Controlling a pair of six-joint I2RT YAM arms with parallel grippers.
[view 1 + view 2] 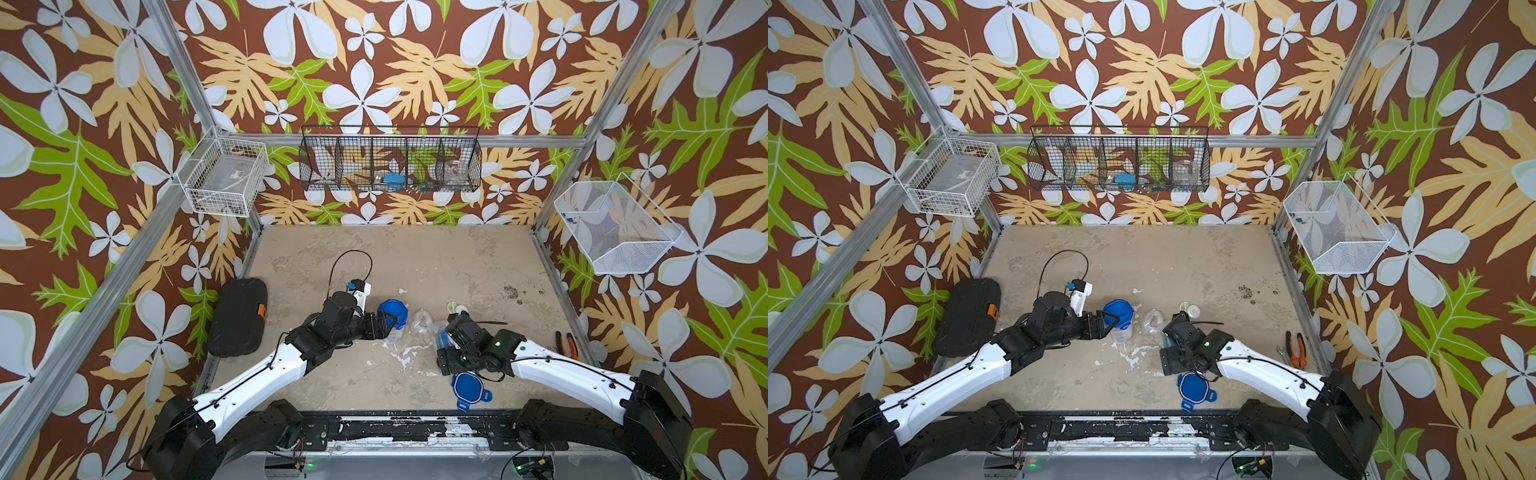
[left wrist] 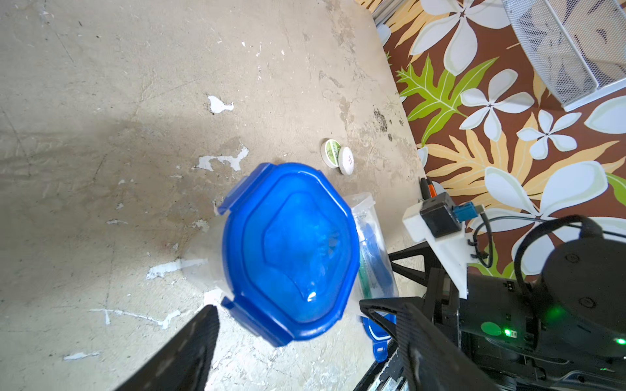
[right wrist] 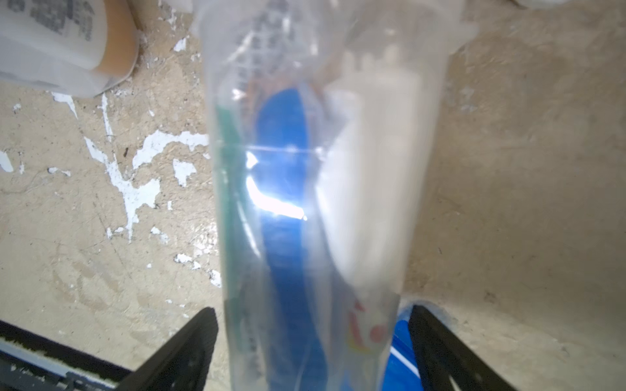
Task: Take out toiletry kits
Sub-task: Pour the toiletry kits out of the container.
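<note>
A clear jar with a blue lid point(image 1: 392, 311) point(image 2: 291, 250) stands left of centre. My left gripper point(image 2: 288, 306) point(image 1: 387, 325) is shut on its body under the lid. A white mini bottle with a gold cap point(image 3: 67, 40) shows through its wall. A second, lidless clear jar point(image 3: 311, 203) point(image 1: 438, 334) lies tipped between the fingers of my open right gripper point(image 3: 313, 311), with a gap on each side. It holds a blue toothbrush point(image 3: 288, 237), a white tube point(image 3: 369, 189) and a green item. Two round tins point(image 2: 338, 155) point(image 1: 457, 308) and a crumpled clear bag point(image 1: 424, 322) lie on the table.
A loose blue lid point(image 1: 469, 388) lies near the front edge under the right arm. A black case point(image 1: 239, 318) sits at the left, pliers point(image 1: 566, 343) at the right. Wire baskets hang on the left wall point(image 1: 224, 174), the back wall point(image 1: 390, 160) and the right wall point(image 1: 615, 226).
</note>
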